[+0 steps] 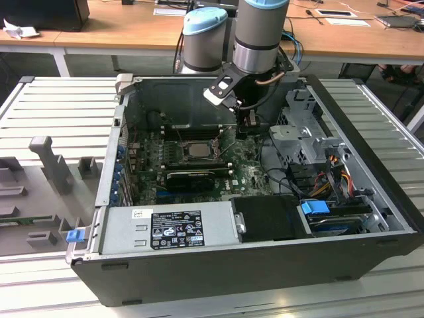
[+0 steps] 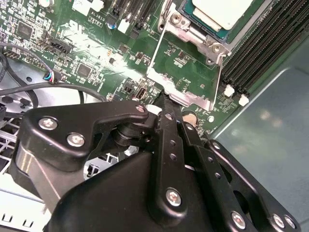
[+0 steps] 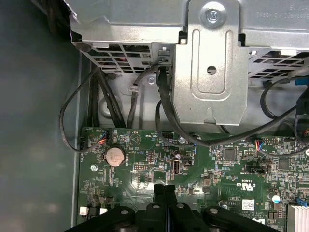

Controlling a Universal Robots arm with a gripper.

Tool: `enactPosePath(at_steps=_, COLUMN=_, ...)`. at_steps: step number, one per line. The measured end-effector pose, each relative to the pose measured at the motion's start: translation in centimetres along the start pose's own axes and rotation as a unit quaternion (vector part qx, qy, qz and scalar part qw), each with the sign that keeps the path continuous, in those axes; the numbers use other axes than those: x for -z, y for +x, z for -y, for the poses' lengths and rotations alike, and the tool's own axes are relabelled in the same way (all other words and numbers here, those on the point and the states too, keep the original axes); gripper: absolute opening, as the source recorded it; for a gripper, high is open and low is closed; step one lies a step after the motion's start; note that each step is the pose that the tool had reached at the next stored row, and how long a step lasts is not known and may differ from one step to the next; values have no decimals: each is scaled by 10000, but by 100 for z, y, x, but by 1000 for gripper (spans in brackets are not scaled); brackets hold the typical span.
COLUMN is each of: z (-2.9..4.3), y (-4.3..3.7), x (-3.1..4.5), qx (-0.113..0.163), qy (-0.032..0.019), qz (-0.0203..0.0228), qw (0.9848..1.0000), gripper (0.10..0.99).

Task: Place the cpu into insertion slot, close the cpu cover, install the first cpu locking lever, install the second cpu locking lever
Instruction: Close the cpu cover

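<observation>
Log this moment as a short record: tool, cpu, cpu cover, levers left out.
tool: shut, holding nothing, down inside the open computer case; tips at the edge of the cpu cover, contact unclear
cpu: seated in the insertion slot, pale face up
cpu cover: open, clear of the cpu; the green motherboard shows through its window

The arm (image 1: 260, 26) is a silver-grey cylinder with a black band and a pale blue joint cap (image 1: 205, 21). Its gripper (image 3: 164, 187) is matte black, its linkage bars studded with silver screws (image 2: 173, 196).
</observation>
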State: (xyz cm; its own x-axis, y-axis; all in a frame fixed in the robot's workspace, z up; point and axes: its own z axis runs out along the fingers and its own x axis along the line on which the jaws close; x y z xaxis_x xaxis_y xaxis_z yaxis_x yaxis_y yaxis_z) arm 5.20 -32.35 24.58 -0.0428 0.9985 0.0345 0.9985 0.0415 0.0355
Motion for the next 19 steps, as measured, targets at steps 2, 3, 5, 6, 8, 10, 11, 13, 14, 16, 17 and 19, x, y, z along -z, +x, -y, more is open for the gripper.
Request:
enactPosePath(at_steps=2, z=9, y=1, x=0, qx=0, qy=0, qz=-1, qw=10000, gripper=106)
enactPosePath(at_steps=3, z=16, y=1, x=-1, qx=0, qy=0, qz=-1, qw=10000, gripper=106)
enactPosePath(at_steps=5, z=23, y=1, x=0, qx=0, qy=0, qz=0, qw=10000, gripper=106)
enactPosePath(at_steps=6, z=27, y=1, x=0, qx=0, qy=0, qz=0, qw=10000, gripper=106)
enactPosePath(at_steps=8, z=34, y=1, x=0, qx=0, qy=0, qz=0, qw=10000, gripper=106)
enactPosePath(at_steps=10, z=40, y=2, x=0, qx=0, qy=0, qz=0, qw=10000, gripper=106)
enactPosePath(at_steps=11, z=45, y=2, x=0, qx=0, qy=0, qz=-1, qw=10000, gripper=106)
enactPosePath(at_steps=13, z=52, y=2, x=0, qx=0, qy=0, qz=-1, qw=10000, gripper=106)
enactPosePath(at_steps=14, z=54, y=2, x=1, qx=0, qy=0, qz=-1, qw=10000, gripper=106)
enactPosePath(at_steps=16, z=60, y=3, x=1, qx=0, qy=0, qz=-1, qw=10000, gripper=106)
enactPosePath(at_steps=17, z=63, y=3, x=1, qx=0, qy=0, qz=0, qw=10000, gripper=106)
enactPosePath(at_steps=19, z=70, y=3, x=1, qx=0, qy=0, qz=-1, qw=10000, gripper=106)
